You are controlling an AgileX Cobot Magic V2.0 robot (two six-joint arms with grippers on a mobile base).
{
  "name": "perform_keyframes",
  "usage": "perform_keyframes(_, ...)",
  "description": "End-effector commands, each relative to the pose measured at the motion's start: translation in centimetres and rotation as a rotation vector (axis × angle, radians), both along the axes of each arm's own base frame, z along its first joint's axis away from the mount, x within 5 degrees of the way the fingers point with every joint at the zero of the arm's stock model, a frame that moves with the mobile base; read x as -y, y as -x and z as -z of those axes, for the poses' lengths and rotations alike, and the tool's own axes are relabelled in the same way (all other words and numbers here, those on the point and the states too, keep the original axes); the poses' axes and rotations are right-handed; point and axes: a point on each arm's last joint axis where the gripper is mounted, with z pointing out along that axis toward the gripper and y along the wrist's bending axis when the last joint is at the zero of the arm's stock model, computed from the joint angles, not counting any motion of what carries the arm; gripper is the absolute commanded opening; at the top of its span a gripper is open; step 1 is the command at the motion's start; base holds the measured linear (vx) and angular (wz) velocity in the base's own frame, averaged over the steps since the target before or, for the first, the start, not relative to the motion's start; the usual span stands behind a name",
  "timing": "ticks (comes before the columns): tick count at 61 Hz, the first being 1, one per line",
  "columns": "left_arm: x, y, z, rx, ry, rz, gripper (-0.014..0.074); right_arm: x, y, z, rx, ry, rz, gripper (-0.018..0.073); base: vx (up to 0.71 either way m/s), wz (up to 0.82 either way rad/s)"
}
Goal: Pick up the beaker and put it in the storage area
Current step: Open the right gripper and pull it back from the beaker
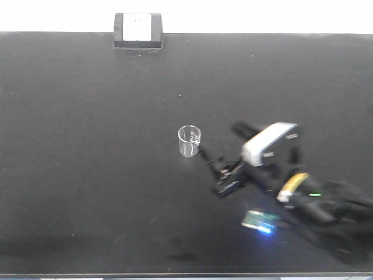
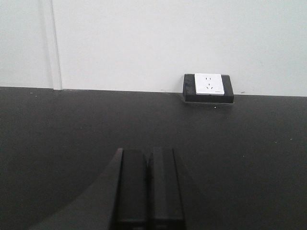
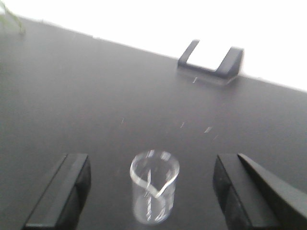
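Observation:
The small clear glass beaker [image 1: 189,142] stands upright on the wide matte black benchtop [image 1: 87,146], the storage area. My right gripper [image 1: 218,140] is open and low over the bench, just right of the beaker. In the right wrist view the beaker [image 3: 154,191] stands between the two wide-apart fingers [image 3: 64,191], touching neither, spout toward the camera; the right gripper [image 3: 151,164] holds nothing. My left gripper [image 2: 149,154] is shut and empty over bare benchtop [image 2: 57,134]; it does not show in the front view.
A small black block with a white socket label [image 1: 138,29] sits at the bench's far rim against the white wall; it also shows in the left wrist view [image 2: 208,87] and right wrist view [image 3: 211,60]. The right arm [image 1: 303,192] lies across the front right.

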Motion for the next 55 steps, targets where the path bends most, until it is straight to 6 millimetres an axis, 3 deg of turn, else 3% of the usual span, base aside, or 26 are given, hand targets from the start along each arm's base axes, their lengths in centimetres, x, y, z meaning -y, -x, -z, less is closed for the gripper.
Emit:
perform_keyframes(1,0.2,0.0,-0.1,0.081,0.011,0.019,-0.0008,1.1,1.2,-3.8,0.06,-0.046,0.034,0.0574,0.0,0.0)
perform_keyframes(12,0.2,0.0,-0.1,0.081,0.011,0.019,-0.0008,3.6,4.9,-7.7,0.064,-0.031,0.054,0.0574,0.0,0.0)
perform_keyframes(27,0.2,0.0,-0.1,0.081,0.011,0.019,-0.0008,6.3,8.8,-9.9,0.11,-0.056,0.069,0.0572,0.0,0.0)
perform_keyframes(45,0.2,0.0,-0.1,0.081,0.011,0.019,-0.0008,7.2,10.2,-11.0,0.187,-0.107,0.072,0.0572,0.0,0.0)
perform_keyframes(55,0.2,0.0,-0.1,0.081,0.011,0.019,-0.0008,7.4,10.3,-11.1,0.254,-0.019,0.077,0.0562,0.0,0.0)
